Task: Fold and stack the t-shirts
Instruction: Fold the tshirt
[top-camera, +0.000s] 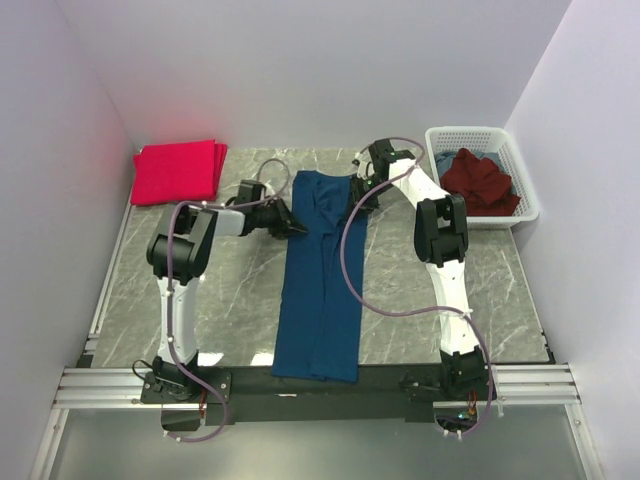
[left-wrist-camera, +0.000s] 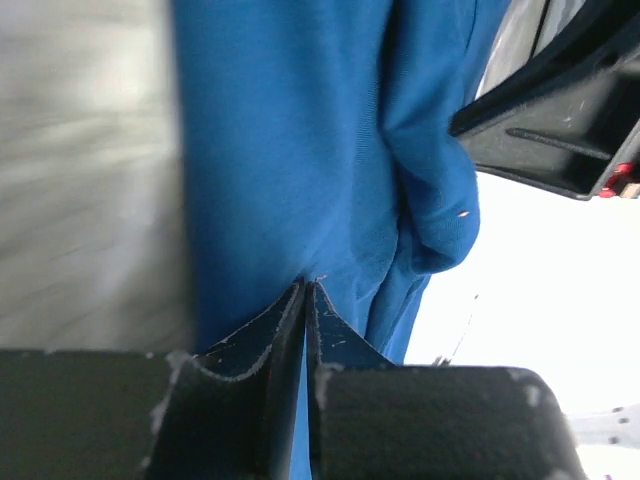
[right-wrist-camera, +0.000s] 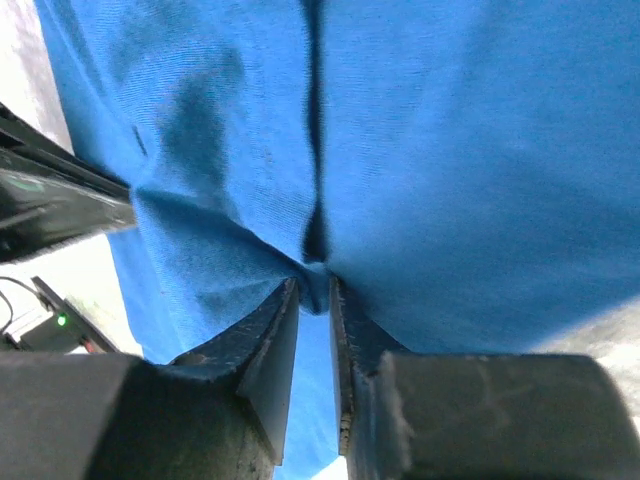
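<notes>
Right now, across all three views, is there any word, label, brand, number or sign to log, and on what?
No readable text anywhere.
The blue t-shirt shows only plain cloth in every view, no print or tag visible.
The folded red t-shirts, the maroon t-shirt and the white basket bear no lettering.

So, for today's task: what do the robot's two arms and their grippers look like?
Both the left arm and right arm have slim white links with bulky black joints. A loose greyish-mauve cable loops along each. The left gripper and right gripper have black wedge-shaped fingers, scuffed at the edges.
</notes>
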